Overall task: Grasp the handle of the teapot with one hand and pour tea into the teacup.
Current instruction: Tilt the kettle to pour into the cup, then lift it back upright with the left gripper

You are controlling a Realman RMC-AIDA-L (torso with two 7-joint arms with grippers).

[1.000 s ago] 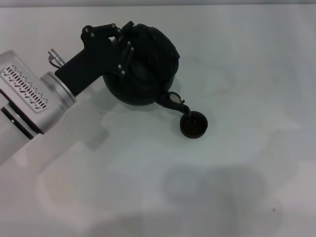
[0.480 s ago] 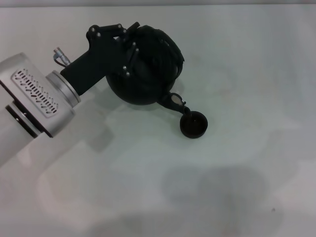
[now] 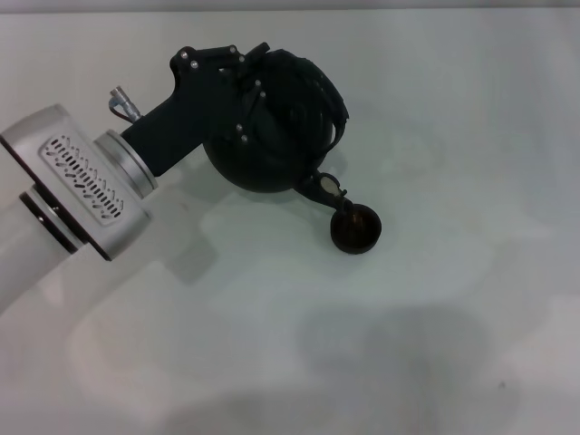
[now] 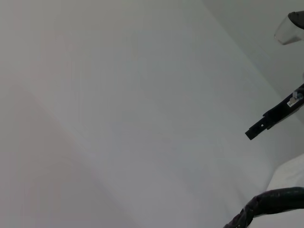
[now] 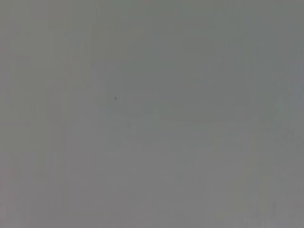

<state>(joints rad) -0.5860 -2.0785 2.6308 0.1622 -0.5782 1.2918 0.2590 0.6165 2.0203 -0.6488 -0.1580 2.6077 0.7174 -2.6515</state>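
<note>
The left gripper (image 3: 246, 86) is clenched on the handle (image 3: 308, 77) of the teapot (image 3: 272, 136), which tilts with its spout just over the teacup (image 3: 355, 229) on the white table (image 3: 453, 136). Black on black probably hides the exact finger contact.

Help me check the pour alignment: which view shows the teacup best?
The head view: the teacup sits in plain sight on the table, with the teapot spout over its rim, held by the left gripper. Neither wrist view shows the cup at all.
</note>
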